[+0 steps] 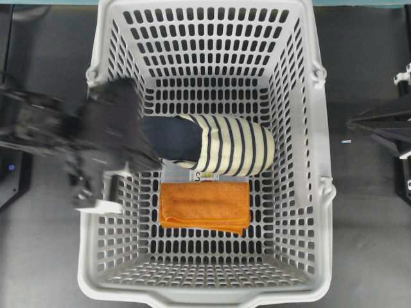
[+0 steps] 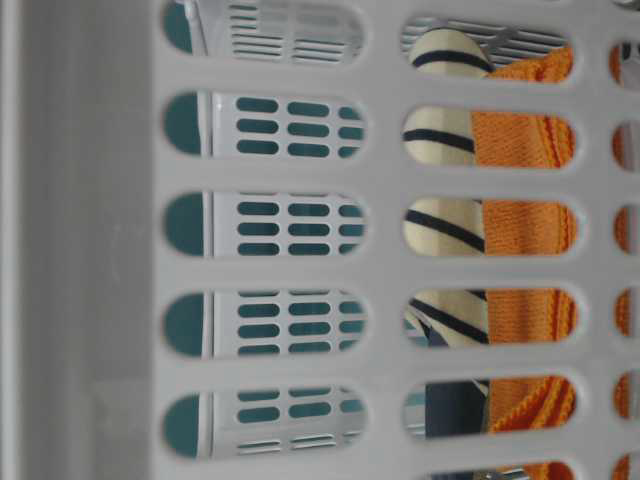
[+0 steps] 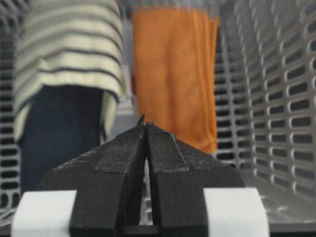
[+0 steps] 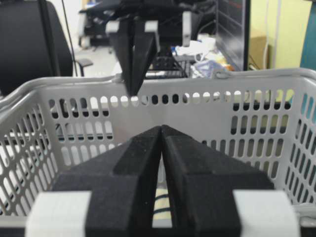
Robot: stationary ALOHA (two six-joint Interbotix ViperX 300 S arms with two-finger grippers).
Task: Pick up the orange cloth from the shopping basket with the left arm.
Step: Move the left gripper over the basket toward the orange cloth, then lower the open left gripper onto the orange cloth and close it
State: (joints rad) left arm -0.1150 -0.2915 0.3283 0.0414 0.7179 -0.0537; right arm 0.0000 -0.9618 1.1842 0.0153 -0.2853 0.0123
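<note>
The orange cloth (image 1: 205,205) lies folded flat on the floor of the shopping basket (image 1: 303,96), just in front of a striped slipper (image 1: 221,146). My left gripper (image 1: 142,159) hangs blurred over the basket's left side, a short way left of the cloth and apart from it. In the left wrist view the left gripper (image 3: 146,124) is shut and holds nothing, with the cloth (image 3: 173,74) ahead and slightly right of its tips. My right gripper (image 1: 352,123) rests outside the basket's right wall. Its jaws (image 4: 161,127) are shut and empty.
The navy-and-cream slipper (image 3: 64,74) lies close beside the cloth's far edge, with a small label (image 1: 199,174) between them. The slotted basket walls (image 3: 276,98) enclose the cloth on all sides. Through the wall slots in the table-level view, the cloth (image 2: 525,215) sits against the slipper (image 2: 445,220).
</note>
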